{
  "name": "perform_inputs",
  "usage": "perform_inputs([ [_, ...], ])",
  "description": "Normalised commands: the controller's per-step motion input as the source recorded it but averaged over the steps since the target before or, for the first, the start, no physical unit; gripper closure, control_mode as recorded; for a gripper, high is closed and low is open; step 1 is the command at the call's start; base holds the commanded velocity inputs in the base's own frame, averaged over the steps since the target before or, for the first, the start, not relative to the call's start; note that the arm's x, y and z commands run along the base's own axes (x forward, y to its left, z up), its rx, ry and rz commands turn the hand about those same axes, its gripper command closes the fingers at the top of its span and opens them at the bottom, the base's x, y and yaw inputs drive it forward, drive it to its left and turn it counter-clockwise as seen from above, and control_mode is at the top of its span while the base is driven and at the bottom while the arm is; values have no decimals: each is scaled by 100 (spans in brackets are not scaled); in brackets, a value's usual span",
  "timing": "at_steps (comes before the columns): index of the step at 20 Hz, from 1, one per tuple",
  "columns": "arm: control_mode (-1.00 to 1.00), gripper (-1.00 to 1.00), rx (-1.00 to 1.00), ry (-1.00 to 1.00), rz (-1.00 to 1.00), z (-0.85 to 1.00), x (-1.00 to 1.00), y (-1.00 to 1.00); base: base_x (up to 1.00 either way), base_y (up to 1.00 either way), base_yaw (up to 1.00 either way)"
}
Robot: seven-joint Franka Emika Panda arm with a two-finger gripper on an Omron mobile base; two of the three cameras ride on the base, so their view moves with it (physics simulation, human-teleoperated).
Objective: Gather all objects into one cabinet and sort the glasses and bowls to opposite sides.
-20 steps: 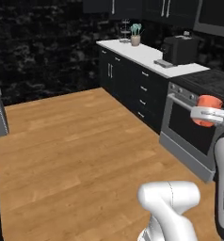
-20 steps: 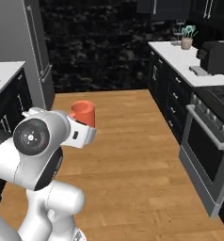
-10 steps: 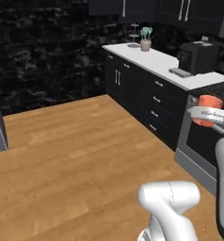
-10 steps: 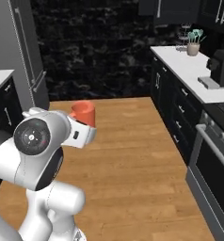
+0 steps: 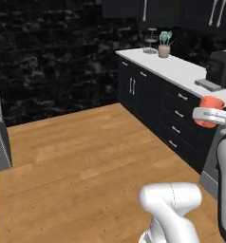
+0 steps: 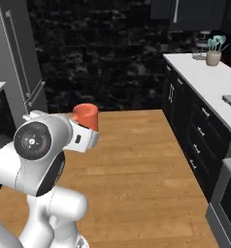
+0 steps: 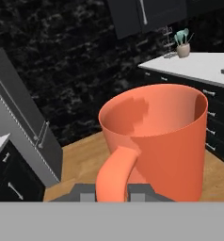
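Observation:
My gripper (image 7: 113, 192) is shut on the handle of the small orange-red mug (image 7: 156, 136), which stands upright and empty in the hand view. The same mug (image 5: 211, 110) is carried at about counter height at the right edge of the left base view, and the mug (image 6: 86, 116) sits above my white arm in the right base view. A black wall cabinet (image 7: 151, 16) with a slim white bar handle hangs above the counter, its door closed. The other cups and the bowl are out of view.
A white-topped counter (image 5: 181, 71) over black drawer units (image 6: 185, 121) runs along the right. On its far end stand a beige crock of teal spatulas (image 5: 164, 47) and a wire stand (image 5: 151, 40). A grey fridge (image 6: 20, 58) stands left. Open wooden floor (image 5: 86, 161) lies ahead.
The whole picture has shifted: the base has moved, so the counter and the crock sit elsewhere in frame and the oven has slid partly out. The mug stays in the same grip.

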Motion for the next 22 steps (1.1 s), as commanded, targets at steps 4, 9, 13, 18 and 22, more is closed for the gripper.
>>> perform_inputs([
  [4, 100, 100, 0, 0, 0, 0, 0, 0, 100, 0, 4],
  [9, 100, 100, 0, 0, 0, 0, 0, 0, 100, 0, 3],
  [13, 100, 100, 0, 0, 0, 0, 0, 0, 100, 0, 0],
  [18, 100, 100, 0, 0, 0, 0, 0, 0, 100, 0, 0],
  [22, 100, 100, 0, 0, 0, 0, 0, 0, 100, 0, 0],
])
